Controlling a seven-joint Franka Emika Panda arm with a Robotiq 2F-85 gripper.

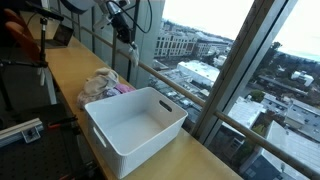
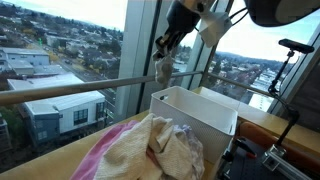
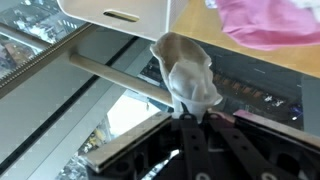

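Note:
My gripper [image 3: 190, 112] is shut on a small beige cloth [image 3: 185, 72] that hangs from the fingertips. In both exterior views the gripper [image 1: 122, 30] [image 2: 168, 40] is raised high above the wooden counter near the window, with the cloth [image 1: 129, 46] [image 2: 162, 70] dangling below it. A white plastic bin [image 1: 135, 125] [image 2: 195, 108] stands empty on the counter; its handle side shows in the wrist view [image 3: 120, 15]. A pile of clothes [image 1: 103, 87] [image 2: 150, 145], beige and pink, lies beside the bin. The pink garment [image 3: 265, 25] shows in the wrist view.
The wooden counter [image 1: 70, 70] runs along a large window with a horizontal rail [image 2: 70, 92] and a slanted frame post [image 1: 235, 70]. Camera stands and cables [image 1: 30, 55] are off the counter's inner side. A dark clamp and stand [image 2: 280, 150] sit past the bin.

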